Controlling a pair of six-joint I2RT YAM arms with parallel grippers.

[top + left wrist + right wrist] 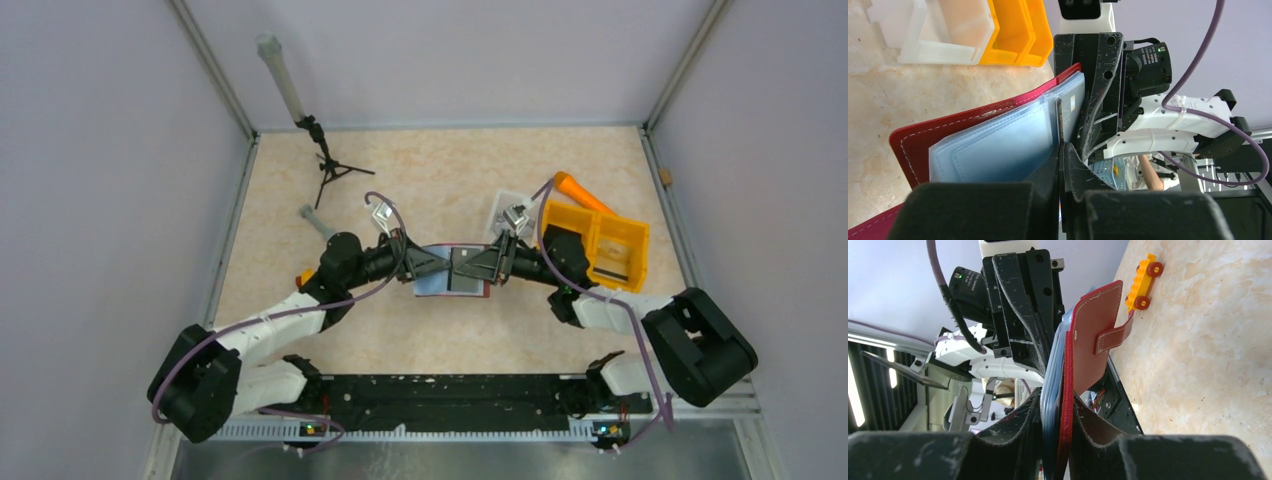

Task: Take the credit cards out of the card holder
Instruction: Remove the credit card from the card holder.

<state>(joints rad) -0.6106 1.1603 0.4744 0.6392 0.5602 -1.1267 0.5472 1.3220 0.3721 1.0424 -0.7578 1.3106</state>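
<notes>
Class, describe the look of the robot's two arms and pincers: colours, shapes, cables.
The left arm and right arm have white shells, black joints and bulky black bases. A purple cable trails along each. The left pincer and right pincer are black, scuffed.

A robotics lab cell: plain lilac panels (pixel 100 150) in aluminium framing (pixel 215 70) (a small tripod (pixel 335 170) too) enclose the tabletop (pixel 450 170).

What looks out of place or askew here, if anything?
Only the card holder in the middle: instead of lying flat, it is pinched from both ends by the left hand and right hand, its red cover splaying away from the clear sleeves. Nothing looks spilled or broken.
</notes>
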